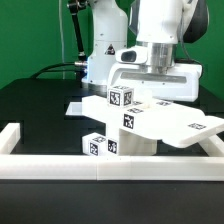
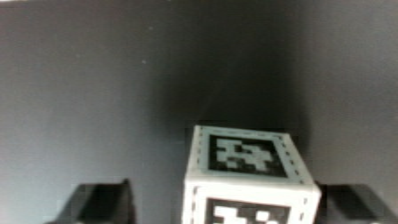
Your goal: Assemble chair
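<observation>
Chair parts sit clustered on the black bench (image 1: 40, 110) near the white border rail (image 1: 60, 162): a tagged cube block (image 1: 121, 98) tops a slab (image 1: 160, 125), with another cube (image 1: 100, 145) low beside it. The pincer (image 1: 150, 92) is down low behind the stack; in the wrist view its fingertips (image 2: 98, 200) flank a tagged block (image 2: 249, 170) without clearly touching, so a grip cannot be confirmed. Closing squarely on the block's flat sides, centred, would likely keep it from twisting.
</observation>
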Robot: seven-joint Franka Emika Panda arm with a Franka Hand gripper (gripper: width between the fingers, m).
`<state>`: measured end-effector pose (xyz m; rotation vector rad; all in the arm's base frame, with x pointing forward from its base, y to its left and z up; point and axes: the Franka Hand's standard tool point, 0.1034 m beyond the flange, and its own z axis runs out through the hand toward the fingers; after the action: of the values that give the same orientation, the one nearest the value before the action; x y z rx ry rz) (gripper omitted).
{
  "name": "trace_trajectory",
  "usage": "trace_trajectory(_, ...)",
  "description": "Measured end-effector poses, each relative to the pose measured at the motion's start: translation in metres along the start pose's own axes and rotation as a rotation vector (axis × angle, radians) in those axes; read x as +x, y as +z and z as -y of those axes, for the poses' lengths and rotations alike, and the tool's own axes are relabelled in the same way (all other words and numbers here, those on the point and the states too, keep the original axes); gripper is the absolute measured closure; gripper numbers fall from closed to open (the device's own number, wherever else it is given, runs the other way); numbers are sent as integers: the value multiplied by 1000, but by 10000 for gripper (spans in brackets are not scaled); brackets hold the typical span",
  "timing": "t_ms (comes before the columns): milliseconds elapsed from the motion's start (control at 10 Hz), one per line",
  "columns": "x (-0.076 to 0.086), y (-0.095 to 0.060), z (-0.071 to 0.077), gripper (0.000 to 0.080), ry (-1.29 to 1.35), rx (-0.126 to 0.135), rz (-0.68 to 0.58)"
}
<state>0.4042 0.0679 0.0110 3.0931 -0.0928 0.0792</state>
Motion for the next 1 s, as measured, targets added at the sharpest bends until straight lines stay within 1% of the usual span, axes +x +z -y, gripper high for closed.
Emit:
trace_trajectory(100,0,0,0,409,0,0,0)
trace_trajectory(200,0,0,0,512,0,0,0)
trace_trajectory(600,0,0,0,512,0,0,0)
trace_trajectory(700,1,-1,-2,512,-10,-1,-1)
trace_trajectory(800,5,-4,-9,512,-19,-1,-7)
trace_trajectory(1000,14,-15,-16,511,-24,8,6)
